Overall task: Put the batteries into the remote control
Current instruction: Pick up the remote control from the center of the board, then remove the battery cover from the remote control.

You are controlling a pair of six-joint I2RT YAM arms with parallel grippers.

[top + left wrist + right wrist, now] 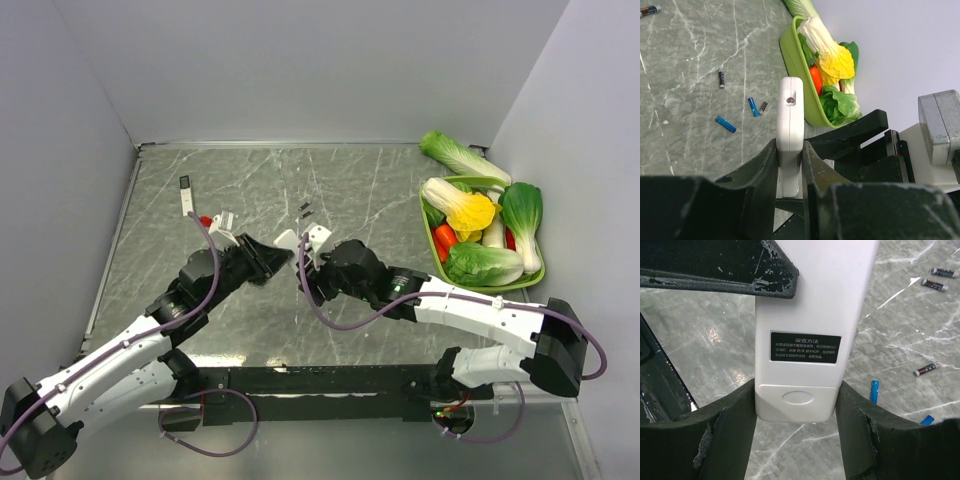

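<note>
While the left fingers [765,167] pinch the white remote [790,130] across its thin edges, the right fingers [735,425] clamp its battery-cover end, and the cover [796,402] is in place. The batteries [725,124] lie loose on the tabletop [680,100], nearer the right arm. Black label [805,346] headed "设置方法"; smaller lines unread.

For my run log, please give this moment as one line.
left gripper: shut on remote | right gripper: shut on remote | battery cover: closed | batteries: loose on table
</note>
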